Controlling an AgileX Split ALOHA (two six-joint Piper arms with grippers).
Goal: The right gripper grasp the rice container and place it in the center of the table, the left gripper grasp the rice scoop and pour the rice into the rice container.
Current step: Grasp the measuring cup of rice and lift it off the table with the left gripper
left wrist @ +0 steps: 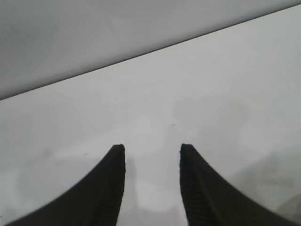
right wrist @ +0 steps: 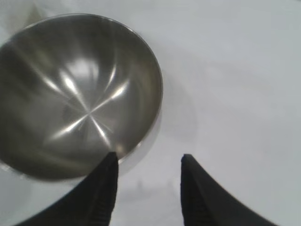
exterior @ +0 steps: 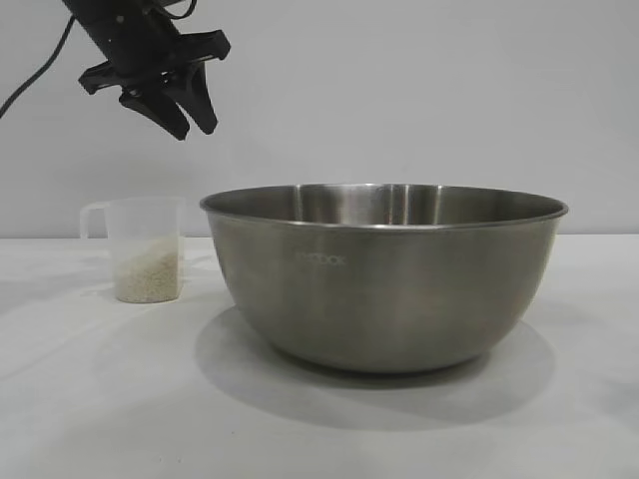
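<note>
The rice container (exterior: 384,284), a large steel bowl, stands on the white table (exterior: 90,399) at the middle. It is empty in the right wrist view (right wrist: 80,94). The rice scoop (exterior: 147,249), a small clear cup with a loop handle, stands upright to the left of the bowl with rice (exterior: 148,277) in its lower part. My left gripper (exterior: 197,128) hangs open and empty high above the scoop, a little to its right; the left wrist view (left wrist: 153,148) shows only bare table. My right gripper (right wrist: 149,157) is open and empty above the table just beside the bowl's rim; it is outside the exterior view.
A plain grey wall (exterior: 419,90) stands behind the table. The back edge of the table (left wrist: 155,49) shows in the left wrist view. Bare tabletop lies in front of the bowl and to its right (exterior: 589,329).
</note>
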